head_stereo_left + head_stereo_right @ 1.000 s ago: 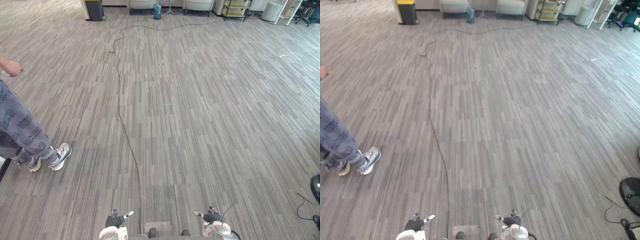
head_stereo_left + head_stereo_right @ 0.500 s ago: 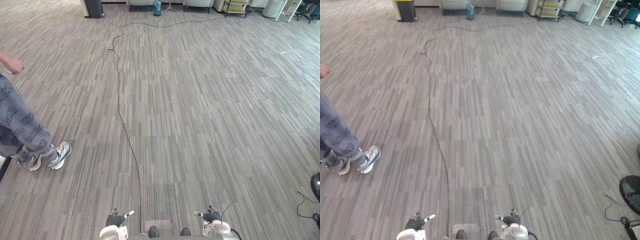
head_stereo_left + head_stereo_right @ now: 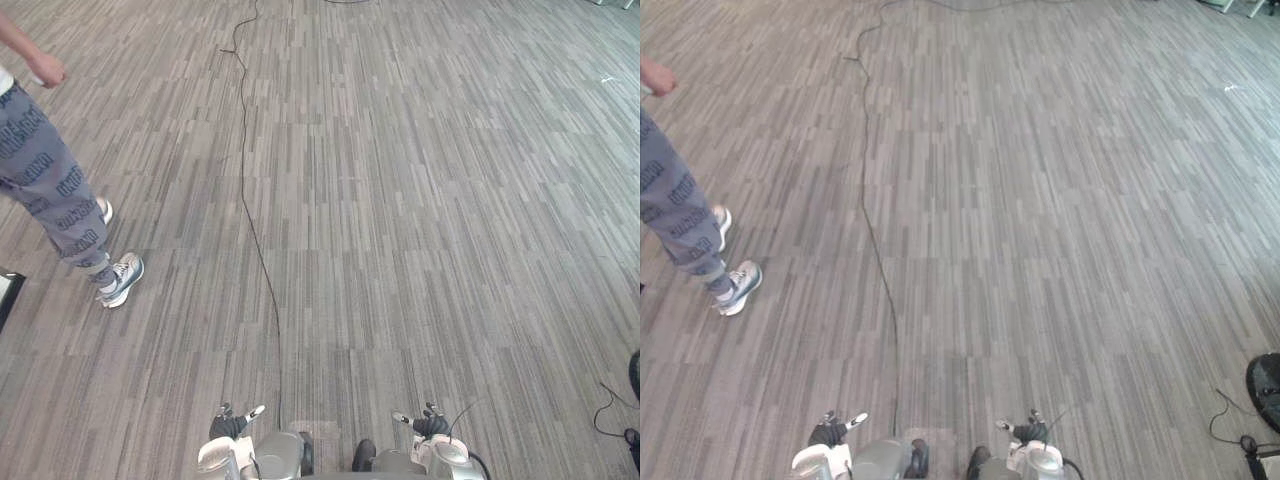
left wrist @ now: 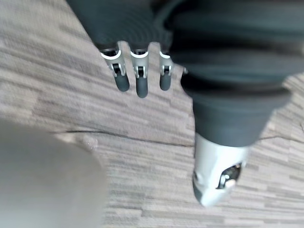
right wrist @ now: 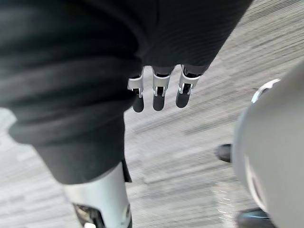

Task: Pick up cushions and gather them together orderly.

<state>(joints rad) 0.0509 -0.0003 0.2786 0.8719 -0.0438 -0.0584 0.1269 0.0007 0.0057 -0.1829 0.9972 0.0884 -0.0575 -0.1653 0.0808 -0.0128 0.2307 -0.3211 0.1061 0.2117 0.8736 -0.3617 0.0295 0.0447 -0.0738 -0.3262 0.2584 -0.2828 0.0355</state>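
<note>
Both hands hang released, fingers straight, grasping nothing: left hand (image 3: 229, 426), right hand (image 3: 431, 425), over grey striped carpet floor (image 3: 430, 200), well right of person in grey patterned trousers (image 3: 52, 195).

Person (image 3: 50, 190) cut off above the waist by the left edge

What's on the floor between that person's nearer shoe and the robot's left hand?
Nothing: in the left eye view, the stretch from the nearer shoe to the left hand is bare striped floor.
</note>
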